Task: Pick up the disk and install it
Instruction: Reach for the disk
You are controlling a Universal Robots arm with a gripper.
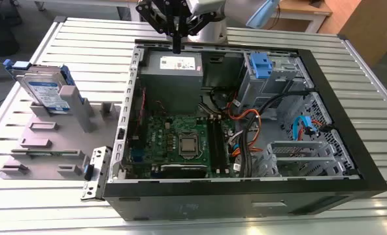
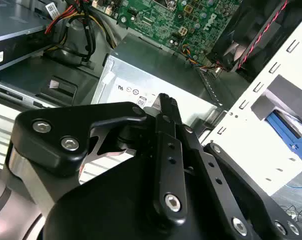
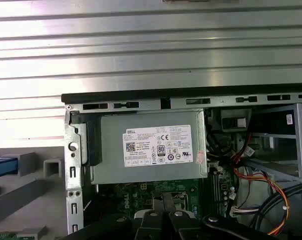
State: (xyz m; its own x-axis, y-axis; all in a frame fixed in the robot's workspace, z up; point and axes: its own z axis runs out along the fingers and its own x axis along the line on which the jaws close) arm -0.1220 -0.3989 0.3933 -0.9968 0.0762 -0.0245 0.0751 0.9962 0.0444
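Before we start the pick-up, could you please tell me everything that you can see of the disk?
The disk is a flat silvery metal rectangle with a white-and-blue label, framed by a blue plastic carrier. It stands on edge, leaning slightly, in the grey holder on the table, outside the case, at the exterior view's left. A grey post of the holder stands in front of it. The gripper hangs apart from it, above the case.
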